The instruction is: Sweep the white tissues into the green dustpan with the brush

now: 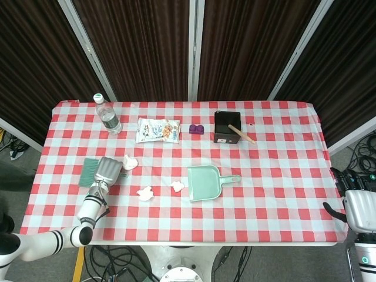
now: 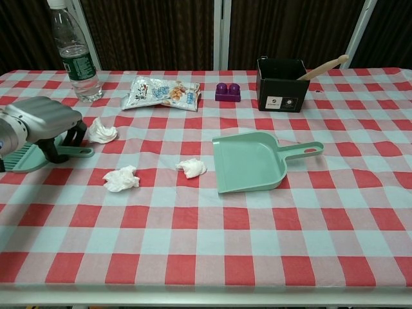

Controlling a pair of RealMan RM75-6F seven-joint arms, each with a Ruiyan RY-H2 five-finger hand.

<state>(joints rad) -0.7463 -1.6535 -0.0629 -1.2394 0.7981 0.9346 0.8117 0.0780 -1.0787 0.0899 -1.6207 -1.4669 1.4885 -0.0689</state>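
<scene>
The green brush lies flat at the table's left side, its handle pointing right. My left hand hovers low over that handle, thumb in front and fingers behind, not closed on it; the same hand covers the handle from above. Three crumpled white tissues lie on the cloth: one just right of the hand, one nearer the front, one beside the dustpan's mouth. The green dustpan sits mid-table, handle to the right. My right hand hangs off the table's right edge, holding nothing.
Along the back stand a water bottle, a snack bag, a purple block and a black box with a wooden stick in it. Red-checked cloth covers the table.
</scene>
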